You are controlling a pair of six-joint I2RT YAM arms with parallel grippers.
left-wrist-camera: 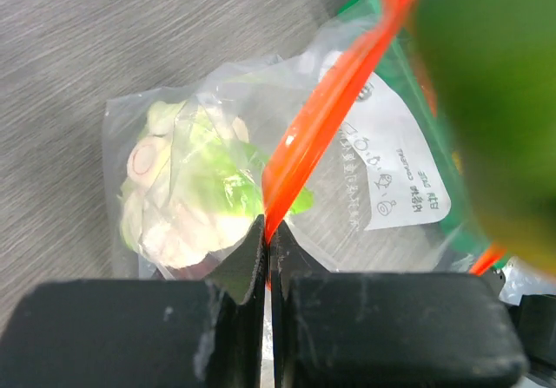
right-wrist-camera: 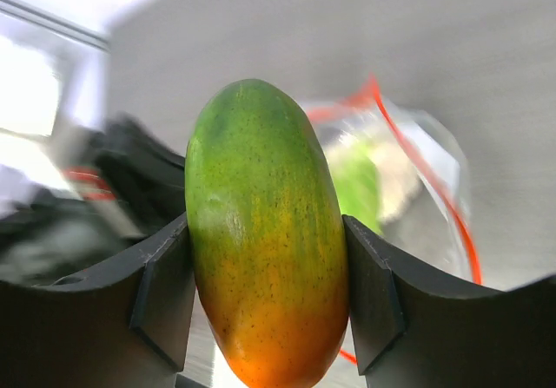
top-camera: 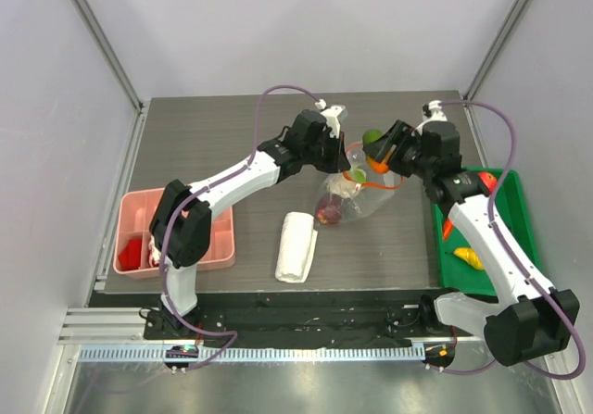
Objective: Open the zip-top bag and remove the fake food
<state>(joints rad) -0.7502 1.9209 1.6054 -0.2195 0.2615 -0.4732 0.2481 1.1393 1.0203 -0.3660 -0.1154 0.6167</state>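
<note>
The clear zip-top bag hangs open at mid-table, held up by its orange-red zip strip. My left gripper is shut on that strip. Inside the bag lie a pale green and cream cabbage-like piece and a dark red piece. My right gripper is shut on a green-to-orange mango-like fake fruit, held above the bag's mouth; the fruit also shows in the top view. The bag lies blurred behind it in the right wrist view.
A green tray at the right holds red, orange and yellow fake food pieces. A pink compartment tray with small red pieces sits at the left. A folded white cloth lies in front of the bag.
</note>
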